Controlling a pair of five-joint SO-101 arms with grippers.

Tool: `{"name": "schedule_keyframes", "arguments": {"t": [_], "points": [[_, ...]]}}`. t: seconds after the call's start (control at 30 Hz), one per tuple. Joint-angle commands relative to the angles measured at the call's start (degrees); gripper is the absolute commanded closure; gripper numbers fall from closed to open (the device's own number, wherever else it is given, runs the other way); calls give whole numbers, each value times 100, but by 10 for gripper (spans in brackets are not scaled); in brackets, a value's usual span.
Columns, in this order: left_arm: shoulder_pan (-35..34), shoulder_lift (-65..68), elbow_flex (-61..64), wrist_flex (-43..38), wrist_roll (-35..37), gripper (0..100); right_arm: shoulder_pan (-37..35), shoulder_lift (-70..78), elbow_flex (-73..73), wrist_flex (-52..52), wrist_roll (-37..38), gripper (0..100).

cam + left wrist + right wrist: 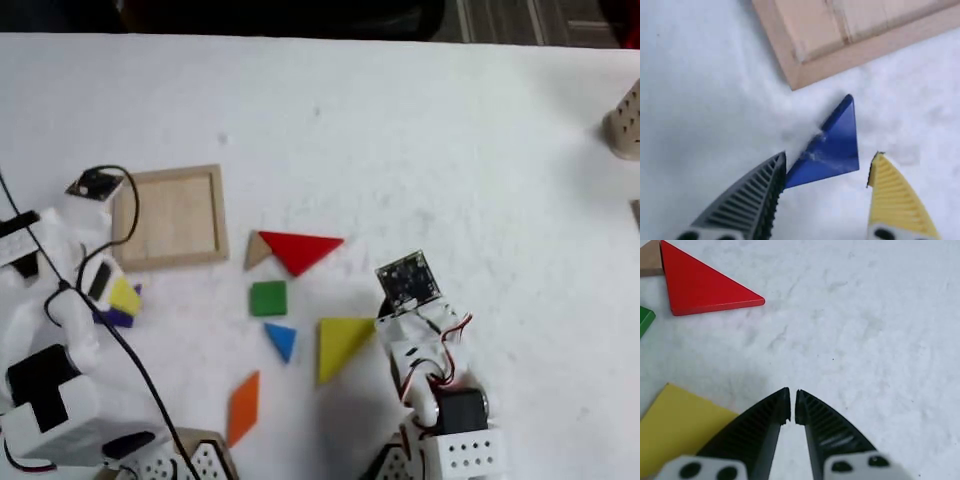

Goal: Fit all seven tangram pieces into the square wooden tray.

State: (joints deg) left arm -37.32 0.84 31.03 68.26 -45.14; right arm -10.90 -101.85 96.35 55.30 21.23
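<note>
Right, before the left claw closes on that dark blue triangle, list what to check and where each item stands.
1. Left claw open: ok.
2. Dark blue triangle lies flat between its fingers: ok.
3. Triangle sits apart from the tray corner, so it should not snag on the rim: ok.
4. Tray floor bare, with room for the piece: ok.
5. Right claw shut on nothing, beside the yellow triangle, away from the tray: ok.
6. Fingers low enough to catch the triangle's edges: cannot tell.
</note>
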Motion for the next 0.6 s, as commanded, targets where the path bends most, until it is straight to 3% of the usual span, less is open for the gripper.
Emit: {"name": "schedule_keyframes", "arguments": {"t": [0.0,0.27,0.4,0.57], "points": [[-207,-40,-132,-149,-1055,723,22,-13,53,-119,-9,971],[-31,-22,932,-1495,-1916,731,13,-13,53,-119,-9,971],[171,-48,1319,-1635,-1890,733,13,-13,53,-119,-9,971],[303,-31,1407,-1626,-1213,814,13,-13,53,-119,-9,971]]}}
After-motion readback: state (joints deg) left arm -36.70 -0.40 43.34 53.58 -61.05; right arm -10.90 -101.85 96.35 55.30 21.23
